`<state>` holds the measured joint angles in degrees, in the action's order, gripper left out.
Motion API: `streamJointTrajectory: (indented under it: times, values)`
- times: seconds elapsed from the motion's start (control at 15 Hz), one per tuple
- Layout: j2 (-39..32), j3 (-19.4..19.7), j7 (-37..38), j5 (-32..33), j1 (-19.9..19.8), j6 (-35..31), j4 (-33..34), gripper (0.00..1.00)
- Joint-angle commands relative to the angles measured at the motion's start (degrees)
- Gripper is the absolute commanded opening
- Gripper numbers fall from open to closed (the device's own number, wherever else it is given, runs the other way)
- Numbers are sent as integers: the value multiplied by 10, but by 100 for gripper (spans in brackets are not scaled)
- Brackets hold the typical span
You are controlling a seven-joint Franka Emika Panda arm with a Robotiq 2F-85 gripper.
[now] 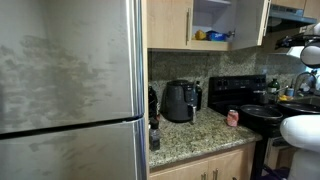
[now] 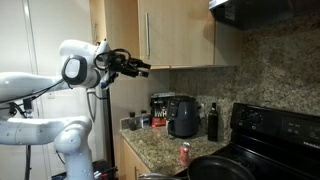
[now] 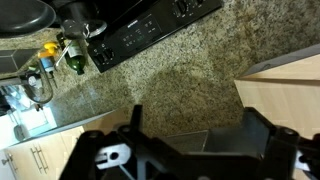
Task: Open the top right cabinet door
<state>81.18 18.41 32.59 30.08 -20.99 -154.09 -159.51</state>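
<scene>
The gripper [image 2: 143, 67] is hovering wide open and empty, mid-frame, near the top right cabinet door [image 2: 178, 32] at upper center. It is risking sliding past the slim handle [image 2: 148, 34] or bumping the panel if misaligned.

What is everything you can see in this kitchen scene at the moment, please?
fridge: one, stainless steel, beside the counter
top right cabinet door: one, light wood, silver bar handle on its left edge, above the counter
countertop: one, speckled granite, over light-wood lower cabinets
air fryer: one, black, on the countertop
bottle: one, dark, between air fryer and stove
can: one, red, on the countertop by the stove
stove: one, black, at the end of the counter
pan: two, black, on the stove
arm: one, white
gripper: one, black, open, empty, raised near the cabinets
</scene>
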Motion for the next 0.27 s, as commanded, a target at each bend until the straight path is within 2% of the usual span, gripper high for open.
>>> streamJointTrajectory:
  times: [0.0, 0.13, 0.2]
  values:
    - [-26, 34, -1, -11, 68, 11, 0, 100]
    - [-33, 36, 2, -3, 72, 3, 1, 100]
    - [3, 0, 0, 0, 1, 0, 1, 100]
